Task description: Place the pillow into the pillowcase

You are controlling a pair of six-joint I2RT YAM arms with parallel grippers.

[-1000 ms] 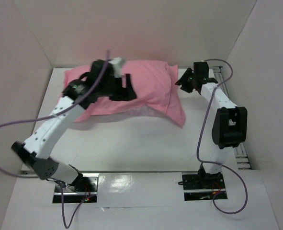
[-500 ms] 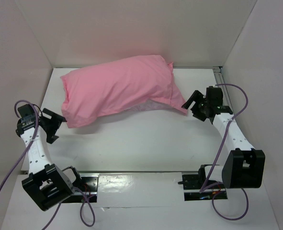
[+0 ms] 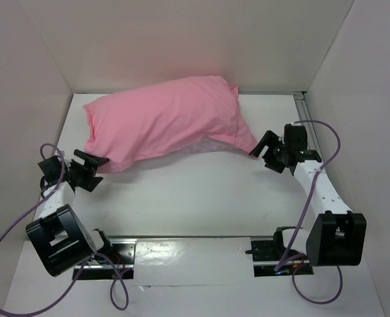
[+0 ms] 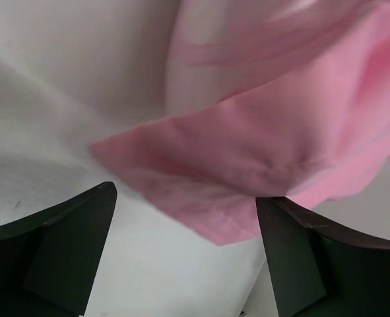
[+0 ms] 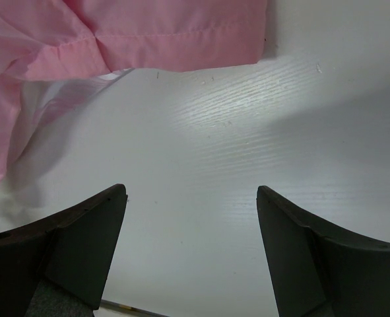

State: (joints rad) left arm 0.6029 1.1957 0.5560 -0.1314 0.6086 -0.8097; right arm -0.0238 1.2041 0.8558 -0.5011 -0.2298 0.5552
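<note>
Pillow is seen from above. The pillowcase (image 3: 165, 119) lies fat and full at the far side of the table (image 3: 201, 198), so the filling is judged done. The left gripper (image 3: 94, 172) and right gripper (image 3: 264, 150) are spread open and empty.

From the left wrist, a pink corner is seen just past the parted fingers (image 4: 69, 244).

From the right wrist, the pink hem is seen beyond parted fingers (image 5: 82, 244). Nothing is held.
</note>
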